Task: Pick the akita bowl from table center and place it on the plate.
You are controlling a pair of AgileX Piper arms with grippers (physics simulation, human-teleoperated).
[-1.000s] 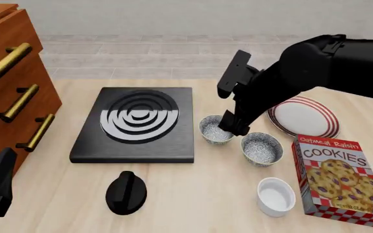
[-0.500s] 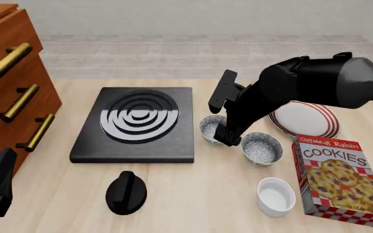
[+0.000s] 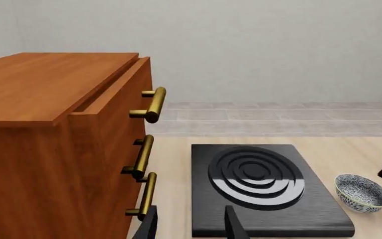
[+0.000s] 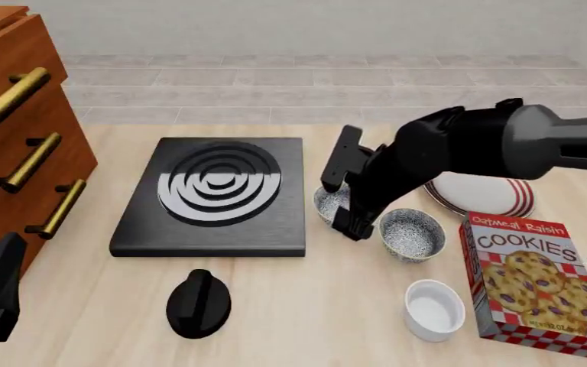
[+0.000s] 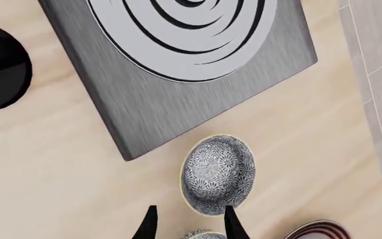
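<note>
While spread, the right fingers [image 5: 232, 222] are still above the akita bowl [image 5: 218, 174] rim.

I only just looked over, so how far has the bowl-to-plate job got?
Nothing is finished: the akita bowl sits on the table beside the black burner block, and the plate holds nothing visible. In hand: the right gripper is open, fingers still above the bowl's rim. Left: grip, lift, carry past the second speckled bowl, set down.
</note>
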